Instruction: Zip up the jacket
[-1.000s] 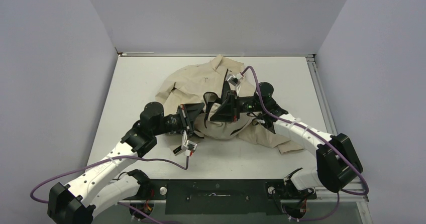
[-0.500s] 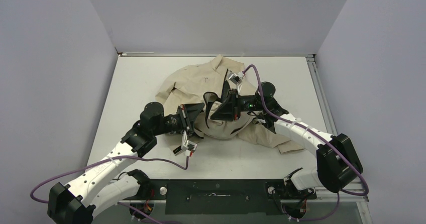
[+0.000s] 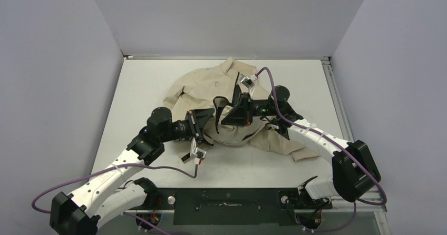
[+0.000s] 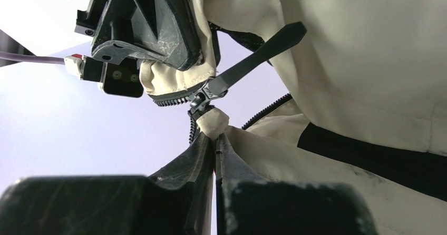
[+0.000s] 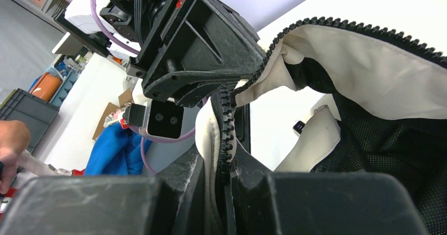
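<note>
Arms converge mid-frame: left gripper [image 4: 215,143] pinches the jacket [image 3: 203,82] hem just under the zipper slider [image 4: 206,94]. Right gripper [image 5: 224,164] clamps the toothed edge [image 5: 226,114], crowding the slider from upper left.

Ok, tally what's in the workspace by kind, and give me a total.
jacket: 1
end effectors: 2 (left end effector, right end effector, each shut on the jacket)
zipper slider: 1
Total: 4
</note>
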Controlling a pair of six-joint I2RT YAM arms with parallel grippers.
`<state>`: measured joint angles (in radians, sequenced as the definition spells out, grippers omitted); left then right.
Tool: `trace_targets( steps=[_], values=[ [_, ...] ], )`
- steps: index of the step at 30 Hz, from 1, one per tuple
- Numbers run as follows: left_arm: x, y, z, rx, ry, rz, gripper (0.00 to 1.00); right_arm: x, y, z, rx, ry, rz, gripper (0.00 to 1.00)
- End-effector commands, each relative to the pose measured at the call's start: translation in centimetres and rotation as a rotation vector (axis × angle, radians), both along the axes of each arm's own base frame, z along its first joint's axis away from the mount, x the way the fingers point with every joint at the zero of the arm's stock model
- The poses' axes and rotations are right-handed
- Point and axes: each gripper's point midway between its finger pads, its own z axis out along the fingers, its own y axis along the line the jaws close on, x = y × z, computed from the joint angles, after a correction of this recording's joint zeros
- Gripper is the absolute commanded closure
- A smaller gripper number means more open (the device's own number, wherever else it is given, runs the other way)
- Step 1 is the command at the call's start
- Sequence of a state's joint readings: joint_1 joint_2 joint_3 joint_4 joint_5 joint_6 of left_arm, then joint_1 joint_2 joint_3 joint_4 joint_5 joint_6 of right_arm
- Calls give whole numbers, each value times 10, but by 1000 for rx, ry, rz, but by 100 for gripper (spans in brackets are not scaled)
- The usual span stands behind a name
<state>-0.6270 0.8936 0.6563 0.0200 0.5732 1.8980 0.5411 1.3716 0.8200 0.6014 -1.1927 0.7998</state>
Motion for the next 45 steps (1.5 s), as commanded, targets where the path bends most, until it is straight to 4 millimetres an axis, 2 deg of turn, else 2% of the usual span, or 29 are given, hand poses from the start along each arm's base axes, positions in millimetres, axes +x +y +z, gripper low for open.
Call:
trace_targets(
  steps=[1, 8, 12, 19, 21, 26, 28, 32, 37, 41, 45],
  values=[
    [-6, 0, 13, -10, -33, -20, 100, 9, 0, 37, 96, -130, -23, 95],
    [-11, 0, 6, 14, -12, -37, 100, 6, 5, 42, 139, -127, 2, 95],
    [-10, 0, 9, 12, -15, -34, 100, -3, 7, 33, 124, -110, 26, 95],
    [-11, 0, 7, 15, -12, -38, 100, -6, 8, 25, 89, -96, 40, 95],
    [-11, 0, 8, 15, -12, -41, 100, 0, 8, 21, 68, -91, 12, 95],
    [-20, -1, 9, 15, 10, -71, 100, 34, 0, 17, 53, -73, -140, 95],
    [-25, -1, 8, 24, 22, -90, 100, 39, 0, 19, 81, -52, -160, 95],
    [-30, 0, 3, 50, 37, -108, 100, 29, 9, 27, 136, -28, -123, 95],
    [-26, 2, -5, 84, 40, -91, 100, -4, 18, 25, 126, -49, 1, 95],
    [-23, 3, -6, 95, 38, -77, 100, -11, 14, 19, 89, -41, 14, 95],
    [-23, 4, -7, 104, 34, -73, 100, -9, 12, 12, 48, -14, -3, 95]
  ],
)
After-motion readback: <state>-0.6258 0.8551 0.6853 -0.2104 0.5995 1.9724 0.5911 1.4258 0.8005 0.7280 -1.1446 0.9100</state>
